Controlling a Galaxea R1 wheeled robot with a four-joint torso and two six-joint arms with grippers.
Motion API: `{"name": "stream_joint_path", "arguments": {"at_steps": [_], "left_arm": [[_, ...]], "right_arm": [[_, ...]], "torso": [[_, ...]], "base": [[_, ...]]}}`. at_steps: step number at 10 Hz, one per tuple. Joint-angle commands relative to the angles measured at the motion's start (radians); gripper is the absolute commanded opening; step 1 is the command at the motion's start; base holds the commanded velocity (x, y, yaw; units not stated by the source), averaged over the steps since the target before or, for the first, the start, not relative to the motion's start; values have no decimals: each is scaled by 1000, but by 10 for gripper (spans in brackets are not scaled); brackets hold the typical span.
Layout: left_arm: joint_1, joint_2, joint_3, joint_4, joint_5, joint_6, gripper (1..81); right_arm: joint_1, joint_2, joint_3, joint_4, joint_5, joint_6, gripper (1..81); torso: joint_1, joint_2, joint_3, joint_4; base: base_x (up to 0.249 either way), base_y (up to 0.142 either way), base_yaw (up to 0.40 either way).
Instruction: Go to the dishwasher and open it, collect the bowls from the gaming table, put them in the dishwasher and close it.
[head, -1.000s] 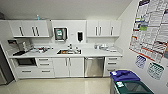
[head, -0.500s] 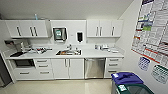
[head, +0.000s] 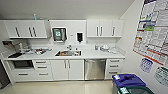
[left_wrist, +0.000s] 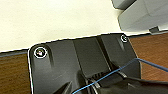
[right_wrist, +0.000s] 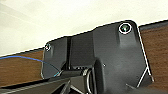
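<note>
Pincer state cannot be told for either arm: only the robot's dark wrist plates are seen in the wrist views, above a wood-toned surface and the pale floor. Straight ahead, the dishwasher (head: 94, 69) is set under the white bench (head: 100, 53), right of the sink (head: 68, 53) and between white cabinet doors (head: 67, 69) and a stack of drawers (head: 114, 67). Its brushed steel front faces the camera, door shut and upright, the bar handle running level across the top edge. A blue-lidded bin (head: 128, 81) stands at the near right, below wall posters (head: 152, 30).
</note>
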Motion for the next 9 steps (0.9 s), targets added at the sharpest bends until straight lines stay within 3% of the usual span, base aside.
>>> {"name": "stream_joint_path", "arguments": {"at_steps": [1, 9], "left_arm": [[-58, -15, 10, 2, 45, 0, 811], [-58, -15, 10, 2, 45, 0, 811]], "right_arm": [[50, -20, 9, -14, -47, -5, 811], [50, -17, 8, -15, -47, -5, 811]], "torso": [[0, 0, 0, 0], [-2, -1, 0, 0]], "base": [[102, 0, 0], [104, 0, 0]]}}
